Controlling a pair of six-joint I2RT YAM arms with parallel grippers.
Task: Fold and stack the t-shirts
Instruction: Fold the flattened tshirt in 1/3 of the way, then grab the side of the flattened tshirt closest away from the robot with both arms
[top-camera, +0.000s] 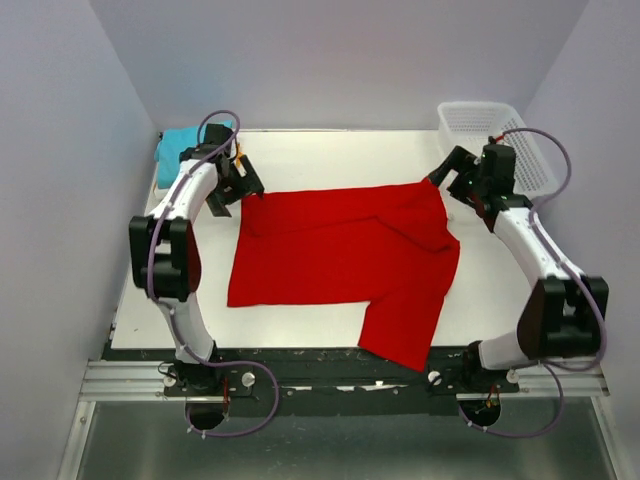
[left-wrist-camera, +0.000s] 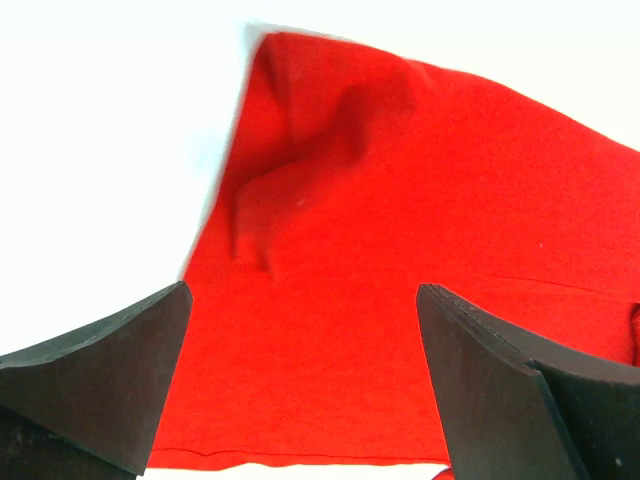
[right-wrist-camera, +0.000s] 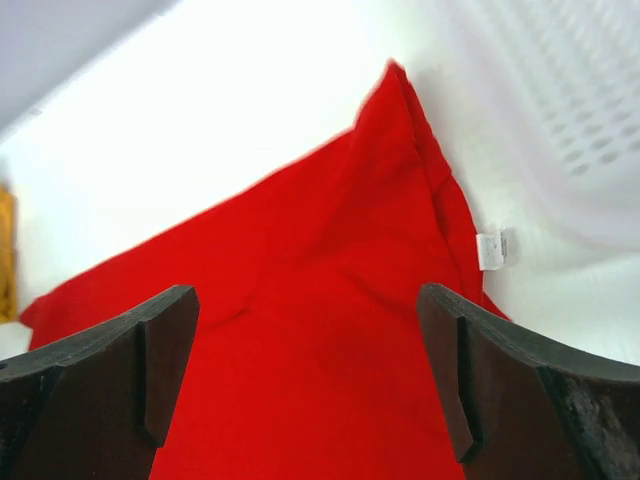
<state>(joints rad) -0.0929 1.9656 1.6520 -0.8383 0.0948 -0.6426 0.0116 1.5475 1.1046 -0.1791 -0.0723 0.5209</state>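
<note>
**Top view.** The red shirt (top-camera: 340, 260) lies spread on the tabletop (top-camera: 330, 150), with one part reaching the near edge right of centre. A folded turquoise shirt (top-camera: 180, 148) sits at the far left corner and a white basket (top-camera: 475, 106) at the far right. The left arm (top-camera: 190, 200) and right arm (top-camera: 530, 235) each reach to a far corner of the red cloth. Judged step: folding the red shirt, barely begun. The next move calls for gripping both far corners together and carrying them evenly toward the near side.

**Left wrist view.** The left fingers (left-wrist-camera: 100, 385) are parted and hold nothing, poised above the cloth's far left corner.

**Right wrist view.** The right fingers (right-wrist-camera: 110, 380) are likewise parted and empty. They hang above the far right corner, where a small white label (right-wrist-camera: 490, 248) shows near the basket.
</note>
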